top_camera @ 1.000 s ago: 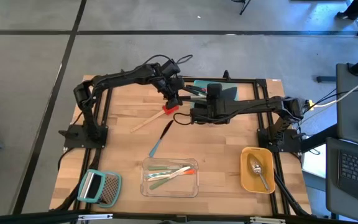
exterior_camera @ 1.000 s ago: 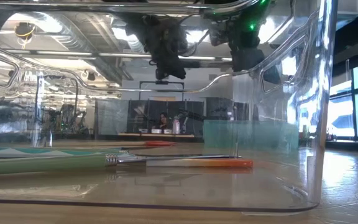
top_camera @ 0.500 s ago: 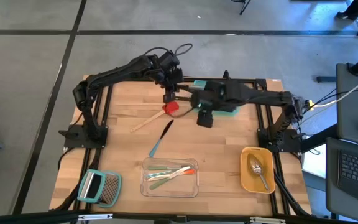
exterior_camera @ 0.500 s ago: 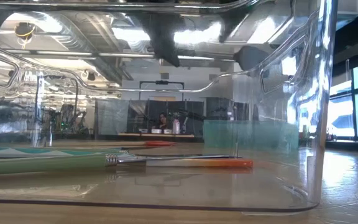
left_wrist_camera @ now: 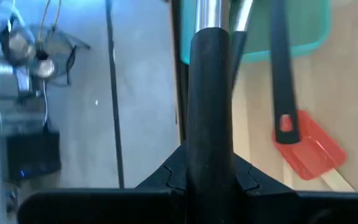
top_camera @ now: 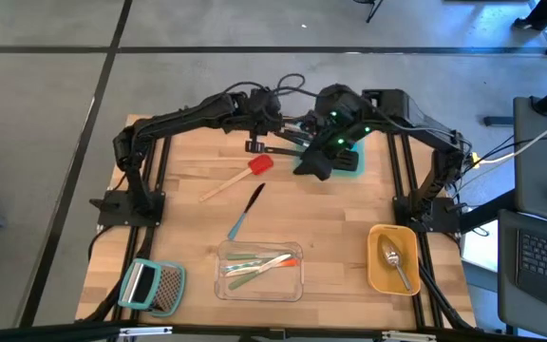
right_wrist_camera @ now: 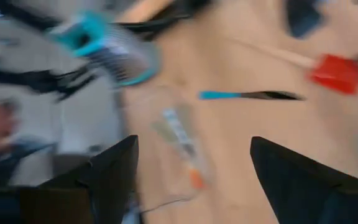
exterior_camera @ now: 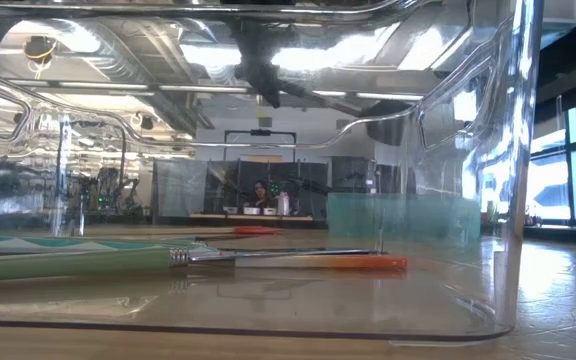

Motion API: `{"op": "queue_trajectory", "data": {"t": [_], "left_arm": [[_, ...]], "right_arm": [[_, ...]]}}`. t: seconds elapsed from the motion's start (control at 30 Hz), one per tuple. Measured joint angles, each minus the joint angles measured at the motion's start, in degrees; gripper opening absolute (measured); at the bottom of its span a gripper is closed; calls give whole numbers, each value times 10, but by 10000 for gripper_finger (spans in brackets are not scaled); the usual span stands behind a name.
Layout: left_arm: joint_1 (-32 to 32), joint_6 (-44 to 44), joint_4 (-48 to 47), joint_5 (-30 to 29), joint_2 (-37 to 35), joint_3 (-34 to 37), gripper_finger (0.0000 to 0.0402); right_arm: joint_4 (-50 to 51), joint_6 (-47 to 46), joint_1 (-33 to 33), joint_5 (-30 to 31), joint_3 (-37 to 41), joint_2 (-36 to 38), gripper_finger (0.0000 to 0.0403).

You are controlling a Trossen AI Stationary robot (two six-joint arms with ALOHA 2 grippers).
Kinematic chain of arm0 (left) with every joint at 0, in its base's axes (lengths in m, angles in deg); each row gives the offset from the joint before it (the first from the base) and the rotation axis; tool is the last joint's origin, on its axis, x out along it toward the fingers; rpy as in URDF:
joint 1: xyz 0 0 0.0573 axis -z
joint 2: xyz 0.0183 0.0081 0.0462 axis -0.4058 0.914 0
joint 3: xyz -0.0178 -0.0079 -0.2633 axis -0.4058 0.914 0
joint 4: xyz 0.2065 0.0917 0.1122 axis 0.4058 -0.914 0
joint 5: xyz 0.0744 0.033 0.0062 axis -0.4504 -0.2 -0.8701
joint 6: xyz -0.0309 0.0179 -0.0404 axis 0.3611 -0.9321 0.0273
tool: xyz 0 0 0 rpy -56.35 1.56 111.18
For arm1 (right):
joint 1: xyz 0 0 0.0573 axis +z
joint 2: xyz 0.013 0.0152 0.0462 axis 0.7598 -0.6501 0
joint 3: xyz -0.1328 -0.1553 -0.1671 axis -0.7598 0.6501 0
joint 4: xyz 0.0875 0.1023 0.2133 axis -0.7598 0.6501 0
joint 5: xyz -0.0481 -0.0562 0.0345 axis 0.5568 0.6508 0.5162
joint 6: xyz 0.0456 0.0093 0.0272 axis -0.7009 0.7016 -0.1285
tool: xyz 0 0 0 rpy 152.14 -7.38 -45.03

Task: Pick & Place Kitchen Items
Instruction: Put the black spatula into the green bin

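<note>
Holding a spatula above the table, with risk of a slip

The left gripper (top_camera: 257, 145) is clamped on the handle of a black spatula (left_wrist_camera: 209, 93), up near the teal container (top_camera: 348, 161) at the far side. The right gripper (top_camera: 313, 166) hangs close by with fingers (right_wrist_camera: 114, 171) wide apart and holds nothing. The red spatula (top_camera: 254, 167) and a teal-handled tool (top_camera: 245, 213) lie on the table (top_camera: 340, 228). I think the smooth handle may turn in the grip, or the two arms may touch, being so near.

table (top_camera: 188, 204) | red spatula (top_camera: 235, 177) | teal-handled tool (top_camera: 245, 211) | grater (top_camera: 152, 285) | clear container (top_camera: 260, 287) | yellow container (top_camera: 376, 268)
</note>
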Motion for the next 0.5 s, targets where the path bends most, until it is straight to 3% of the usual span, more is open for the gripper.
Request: {"op": "queue_trajectory", "data": {"t": [0.2, 0.33, 0.4, 0.5], "left_arm": [[39, 5, -29, 83, -16, 0, 33], [84, 7, -46, 94, -42, 3, 33], [110, 5, -42, 78, -58, 3, 33], [147, -1, -42, 60, -80, 3, 33]], "right_arm": [[-10, 94, 11, -195, -39, 0, 311], [7, 100, 21, -334, -51, 2, 311], [41, 105, 25, -334, -49, 3, 311], [87, 115, 27, -259, -49, 5, 311]]}}
